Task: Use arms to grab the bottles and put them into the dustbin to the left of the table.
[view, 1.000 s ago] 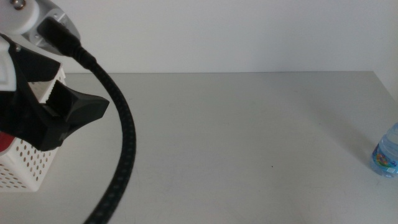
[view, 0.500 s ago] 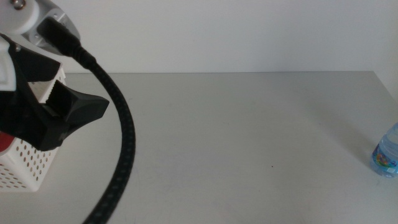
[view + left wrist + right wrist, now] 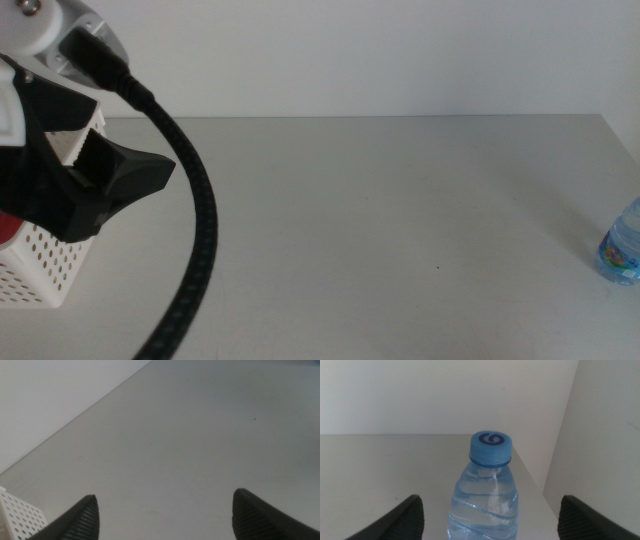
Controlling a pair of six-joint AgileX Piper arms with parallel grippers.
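Observation:
The small clear water bottle (image 3: pixel 622 245) with a blue cap stands upright at the table's far right edge. In the right wrist view the bottle (image 3: pixel 487 495) stands straight ahead of my right gripper (image 3: pixel 490 502), whose jaws are open wide on either side of it and do not touch it. My left gripper (image 3: pixel 105 185) hangs over the white perforated dustbin (image 3: pixel 40 270) at the far left, open and empty (image 3: pixel 165 517). A patch of red (image 3: pixel 8 228) shows at the dustbin's top, mostly hidden by the arm. The yellow tea bottle is out of view.
The pale table (image 3: pixel 380 220) stretches between dustbin and water bottle. The left arm's black cable (image 3: pixel 200 240) loops down across the left part of the middle view. A corner of the dustbin (image 3: pixel 20 517) shows in the left wrist view. A white wall stands behind.

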